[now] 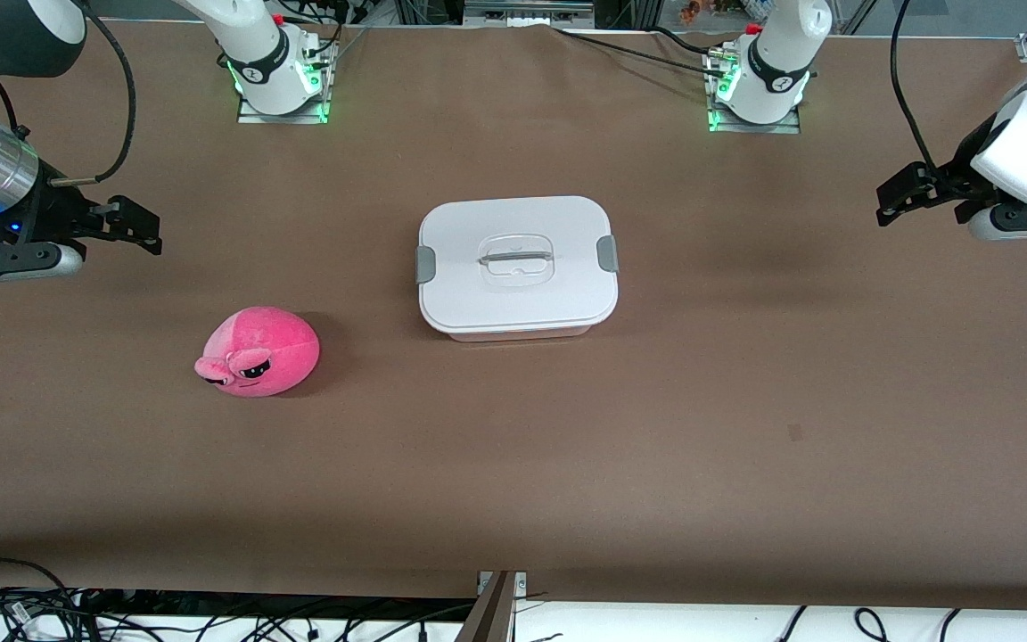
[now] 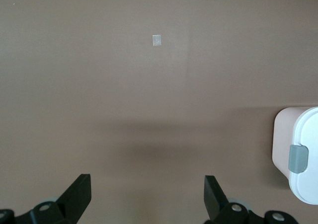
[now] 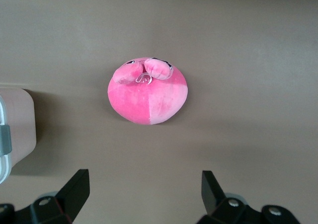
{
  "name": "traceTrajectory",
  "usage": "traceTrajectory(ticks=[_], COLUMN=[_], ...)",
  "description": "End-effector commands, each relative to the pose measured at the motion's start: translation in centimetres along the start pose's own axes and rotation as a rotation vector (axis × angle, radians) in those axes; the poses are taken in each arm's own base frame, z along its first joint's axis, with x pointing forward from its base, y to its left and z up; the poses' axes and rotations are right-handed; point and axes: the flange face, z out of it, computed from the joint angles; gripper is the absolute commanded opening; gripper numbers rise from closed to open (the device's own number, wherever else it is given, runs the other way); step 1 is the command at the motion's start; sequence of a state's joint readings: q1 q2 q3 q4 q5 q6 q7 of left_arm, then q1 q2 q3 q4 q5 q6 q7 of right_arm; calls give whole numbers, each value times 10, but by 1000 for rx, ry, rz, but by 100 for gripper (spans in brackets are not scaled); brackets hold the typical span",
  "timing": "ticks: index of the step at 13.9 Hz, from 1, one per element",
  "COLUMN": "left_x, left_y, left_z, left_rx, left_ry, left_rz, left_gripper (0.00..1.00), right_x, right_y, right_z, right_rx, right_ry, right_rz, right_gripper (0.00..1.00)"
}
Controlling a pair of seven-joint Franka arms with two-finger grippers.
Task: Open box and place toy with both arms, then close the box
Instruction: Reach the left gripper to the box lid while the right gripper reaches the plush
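Box: the box sits in the middle of the brown table, its white lid on and a grey clip at each short end.
Toy: the toy lies on the table toward the right arm's end, apart from the box and a little nearer the front camera, face toward that camera.
Left gripper: the left gripper hangs over bare table at the left arm's end, jaws spread wide, holding nothing.
Right gripper: the right gripper hangs over bare table at the right arm's end, jaws wide apart, holding nothing.
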State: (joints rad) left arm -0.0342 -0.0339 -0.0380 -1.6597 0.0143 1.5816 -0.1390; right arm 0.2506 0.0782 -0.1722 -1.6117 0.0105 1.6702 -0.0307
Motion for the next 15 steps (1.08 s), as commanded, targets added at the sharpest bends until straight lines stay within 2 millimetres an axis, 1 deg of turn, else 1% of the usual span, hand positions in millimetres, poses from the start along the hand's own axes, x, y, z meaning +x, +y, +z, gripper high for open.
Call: traceTrajectory(ticks=[1, 6, 7, 9, 10, 13, 14, 15], left_x=[-7, -7, -5, -9, -7, -3, 0, 8], left_y=[-1, 2, 1, 7, 10, 24, 24, 25], left_z=[-1, 0, 7, 8, 14, 15, 15, 14], left_rx=[-12, -11, -8, -1, -1, 2, -2, -9], left_ry=[4, 1, -20, -71, -87, -89, -82, -79], left_rz=[-13, -8, -11, 7, 12, 53, 105, 157], left_gripper=[100, 100, 100, 100, 100, 100, 100, 100], right_x=[-3, -3, -2, -3, -3, -3, -3, -2], right_y=[-1, -1, -1, -1, -1, -1, -1, -2], right_z=[-3, -3, -3, -3, -3, -3, -2, -1], right_rx=[-12, -12, -12, -12, -12, -12, -12, -13], right_ry=[-5, -5, -7, -5, -5, -5, -8, -12], right_rz=[-16, -16, -16, -16, -16, -16, -16, -19], right_gripper=[100, 100, 100, 100, 100, 100, 100, 100])
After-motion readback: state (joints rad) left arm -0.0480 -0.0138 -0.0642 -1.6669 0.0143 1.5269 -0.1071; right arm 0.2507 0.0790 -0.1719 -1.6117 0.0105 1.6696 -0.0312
